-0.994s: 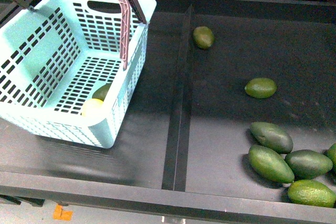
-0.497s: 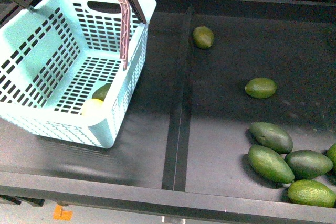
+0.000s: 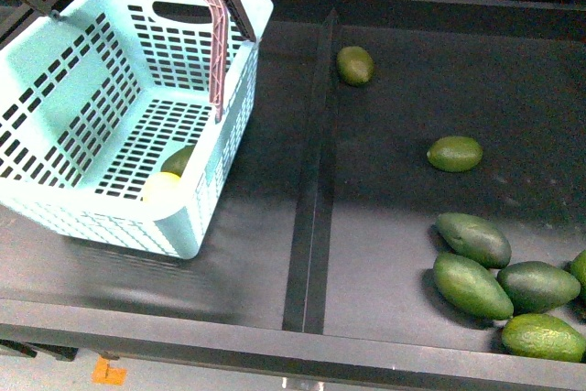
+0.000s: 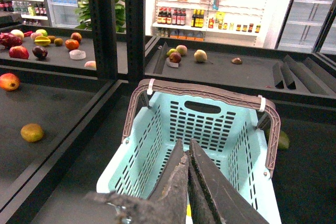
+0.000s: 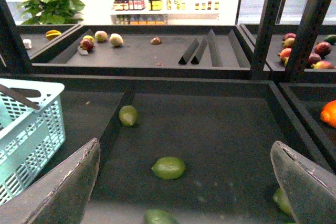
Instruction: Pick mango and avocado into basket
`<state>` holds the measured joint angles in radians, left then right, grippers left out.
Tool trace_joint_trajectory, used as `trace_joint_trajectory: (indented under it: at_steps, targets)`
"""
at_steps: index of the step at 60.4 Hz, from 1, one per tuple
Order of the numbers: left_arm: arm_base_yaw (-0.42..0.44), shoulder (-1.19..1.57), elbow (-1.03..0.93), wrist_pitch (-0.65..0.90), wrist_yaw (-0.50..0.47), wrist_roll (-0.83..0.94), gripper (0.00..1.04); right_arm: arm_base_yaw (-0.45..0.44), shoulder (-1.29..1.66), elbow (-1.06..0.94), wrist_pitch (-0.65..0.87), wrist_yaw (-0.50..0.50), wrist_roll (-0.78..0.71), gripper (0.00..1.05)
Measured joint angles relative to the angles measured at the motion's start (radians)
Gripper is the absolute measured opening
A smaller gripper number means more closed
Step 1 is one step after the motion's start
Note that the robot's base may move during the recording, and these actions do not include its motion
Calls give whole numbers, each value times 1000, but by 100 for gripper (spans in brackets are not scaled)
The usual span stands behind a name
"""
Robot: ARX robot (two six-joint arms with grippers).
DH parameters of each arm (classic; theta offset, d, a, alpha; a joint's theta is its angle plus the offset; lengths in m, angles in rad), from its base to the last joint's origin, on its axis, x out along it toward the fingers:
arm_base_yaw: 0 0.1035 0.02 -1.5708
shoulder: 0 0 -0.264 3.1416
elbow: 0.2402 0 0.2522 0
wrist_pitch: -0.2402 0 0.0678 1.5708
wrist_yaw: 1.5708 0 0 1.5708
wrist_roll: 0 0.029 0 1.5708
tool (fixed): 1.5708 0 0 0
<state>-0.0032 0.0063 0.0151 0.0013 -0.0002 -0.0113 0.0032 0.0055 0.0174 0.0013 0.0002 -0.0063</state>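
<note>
My left pincer (image 4: pixel 188 182): jaws pressed together, holding nothing, held back in front of the basket (image 4: pixel 157 129).
My right pincer (image 5: pixel 184 182): jaws spread wide, empty, held back in front of the bin beside the basket.
Mango (image 3: pixel 163 187): inside the basket, at its near corner.
Avocado (image 3: pixel 180 159): inside the basket, touching the mango.
Risk: I judged a careless retreat could snag the basket's brown handle (image 4: pixel 210 92) and tip both fruits out.
</note>
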Motion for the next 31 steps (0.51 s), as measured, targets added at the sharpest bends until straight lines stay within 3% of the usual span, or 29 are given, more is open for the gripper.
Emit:
trace_joint_trajectory:
  at_steps: [7,31]
  targets:
    - [0,0,0,0,0,0,2,0,0,0,0,0,0,96]
    - [0,0,0,0,0,0,88,0,0,0,0,0,0,96]
